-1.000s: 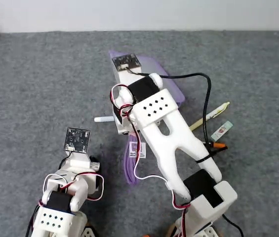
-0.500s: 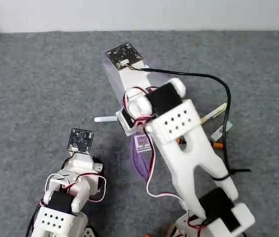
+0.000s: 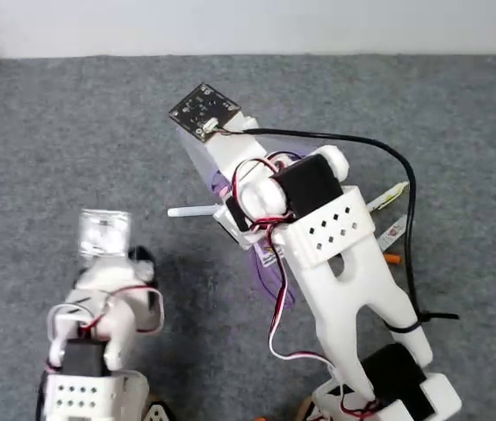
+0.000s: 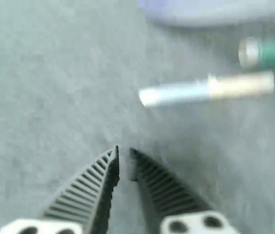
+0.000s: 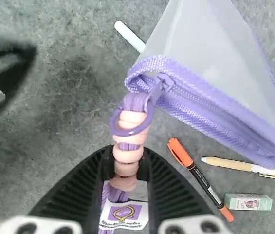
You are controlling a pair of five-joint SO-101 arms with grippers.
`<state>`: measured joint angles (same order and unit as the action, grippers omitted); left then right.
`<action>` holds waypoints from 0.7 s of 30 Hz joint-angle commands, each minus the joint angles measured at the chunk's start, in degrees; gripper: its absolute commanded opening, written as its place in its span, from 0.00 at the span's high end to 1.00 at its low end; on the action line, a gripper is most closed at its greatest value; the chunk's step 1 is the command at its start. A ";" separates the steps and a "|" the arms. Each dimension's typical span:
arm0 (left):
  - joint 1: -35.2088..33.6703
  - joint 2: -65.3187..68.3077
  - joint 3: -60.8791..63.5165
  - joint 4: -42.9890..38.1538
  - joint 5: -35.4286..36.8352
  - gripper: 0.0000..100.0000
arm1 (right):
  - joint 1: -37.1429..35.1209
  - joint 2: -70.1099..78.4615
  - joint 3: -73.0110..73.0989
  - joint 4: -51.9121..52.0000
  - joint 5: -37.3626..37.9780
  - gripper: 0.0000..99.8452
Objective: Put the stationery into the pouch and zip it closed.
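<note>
Right gripper (image 5: 126, 152) pinches the pouch strap (image 5: 127, 124) — left gripper (image 4: 123, 151) pressed together near a white pen (image 4: 205, 90)

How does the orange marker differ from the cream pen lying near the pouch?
Colour: the orange marker has a black barrel with an orange cap and tip, while the cream pen is pale along its whole length.
Pose: the marker's cap end points toward the zip edge of the pouch, and the pen lies at an angle to the marker, one end close to the marker's barrel.
Shared: both lie flat on the grey carpet, outside the pouch.
</note>
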<state>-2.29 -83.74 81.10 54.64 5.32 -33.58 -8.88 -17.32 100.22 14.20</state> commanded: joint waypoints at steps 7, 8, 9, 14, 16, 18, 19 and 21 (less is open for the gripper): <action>4.04 -0.35 -14.20 0.18 11.96 0.60 | 0.66 -4.00 -1.49 2.33 1.14 0.99; 5.10 -0.26 -14.64 -0.26 13.01 0.60 | 0.66 -4.00 -1.49 2.33 1.14 0.99; 5.98 -0.26 -14.99 -1.05 13.98 0.60 | 0.66 -4.09 -1.49 2.33 1.14 0.99; 8.44 -0.18 -16.40 -5.27 14.86 0.60 | 0.66 -5.41 -1.49 2.33 1.14 0.99; 8.62 0.09 -16.31 -7.30 14.86 0.60 | 0.66 -5.58 -1.41 2.42 1.14 0.99; 8.53 1.58 -16.48 -8.70 14.86 0.60 | 0.57 -5.76 -1.41 2.42 1.23 0.99; 8.35 2.81 -16.84 -9.41 14.86 0.60 | 0.57 -6.11 -1.41 2.42 1.23 0.99; 8.26 5.98 -18.51 -10.11 14.95 0.60 | -0.57 -6.55 -0.88 2.42 1.23 0.99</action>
<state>5.89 -81.45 67.21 46.73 19.56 -33.41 -11.96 -17.32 100.40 14.64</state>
